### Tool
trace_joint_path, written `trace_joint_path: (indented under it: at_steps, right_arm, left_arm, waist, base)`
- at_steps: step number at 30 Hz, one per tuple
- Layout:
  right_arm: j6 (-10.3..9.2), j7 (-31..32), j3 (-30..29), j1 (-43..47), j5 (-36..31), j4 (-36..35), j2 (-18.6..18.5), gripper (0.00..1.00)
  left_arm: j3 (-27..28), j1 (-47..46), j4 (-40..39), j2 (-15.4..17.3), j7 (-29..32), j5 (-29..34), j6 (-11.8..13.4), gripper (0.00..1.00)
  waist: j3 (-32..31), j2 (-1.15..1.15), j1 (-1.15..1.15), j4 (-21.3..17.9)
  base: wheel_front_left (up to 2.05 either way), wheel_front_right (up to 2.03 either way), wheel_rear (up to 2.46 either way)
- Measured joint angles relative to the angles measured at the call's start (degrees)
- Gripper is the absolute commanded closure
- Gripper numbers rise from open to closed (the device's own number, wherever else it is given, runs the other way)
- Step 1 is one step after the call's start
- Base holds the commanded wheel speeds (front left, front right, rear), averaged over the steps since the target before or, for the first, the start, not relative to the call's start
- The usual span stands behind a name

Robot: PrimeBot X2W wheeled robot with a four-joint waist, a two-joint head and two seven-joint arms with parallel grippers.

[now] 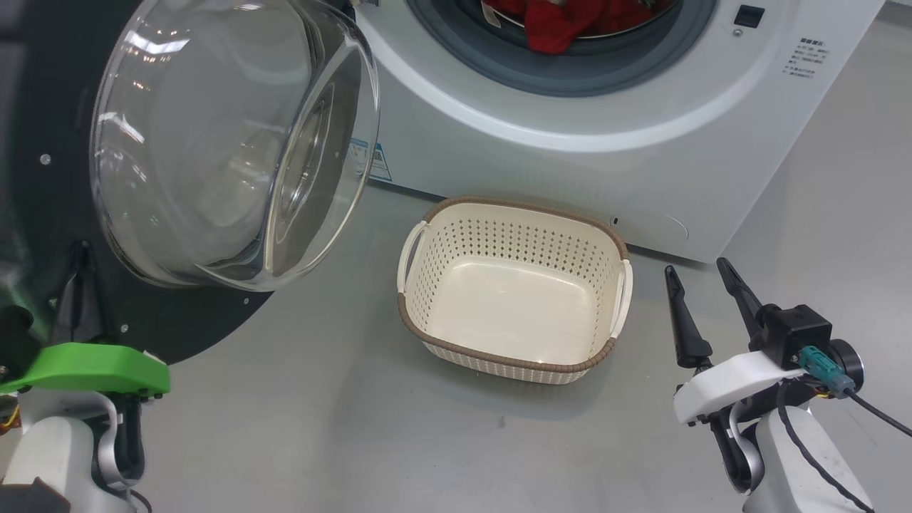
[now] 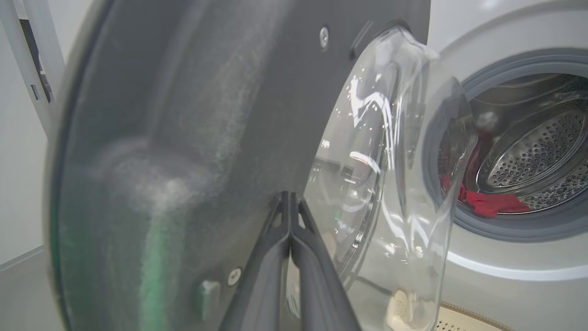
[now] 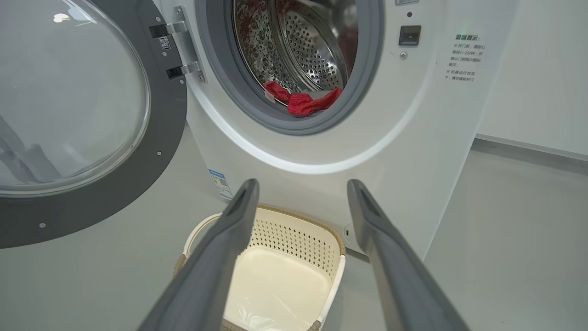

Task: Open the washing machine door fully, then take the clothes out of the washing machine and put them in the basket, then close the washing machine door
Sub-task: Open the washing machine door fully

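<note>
Left gripper (image 2: 290,202): 2 fingers pressed together, holding nothing, with the tips at the dark inner face of the washing machine door (image 1: 228,142). Contact cannot be confirmed.

Right gripper (image 1: 697,269): fingers spread wide, empty, low beside the basket (image 1: 524,203).

The basket stands empty on the floor (image 1: 320,427), just in front of the washing machine (image 1: 570,164) and below its opening. The door stands swung wide to the left. The clothes (image 1: 563,25) lie red at the drum's front lip, against the grey gasket (image 1: 570,78).

Hazards:
- A nudge from the left arm could swing the door back into the reach path.
- Cloth may snag on the gasket, or drop past the basket.
- The door's bulging glass bowl crowds the left side of the approach.
</note>
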Motion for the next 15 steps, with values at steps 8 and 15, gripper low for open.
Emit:
trace_joint_path:
  at_steps: [8, 15]
  right_arm:
    - [0.46, 0.00, -0.21, -1.31, -0.52, -0.10, -0.03, 0.00]
    - [0.47, 0.00, -0.73, -1.33, -0.54, 0.00, -0.04, 0.00]
  left_arm:
    - [3.23, -3.42, 5.10, 1.65, -0.07, -1.36, 0.02, 1.00]
    - [4.45, -5.96, 9.44, 3.04, -0.08, -1.55, 0.14, 1.00]
  waist:
    - [1.18, 0.00, 0.00, -0.34]
    - [1.43, 0.00, 0.00, -0.52]
  base:
    - [0.00, 0.00, 0.00]
    - [0.00, 0.00, 0.00]
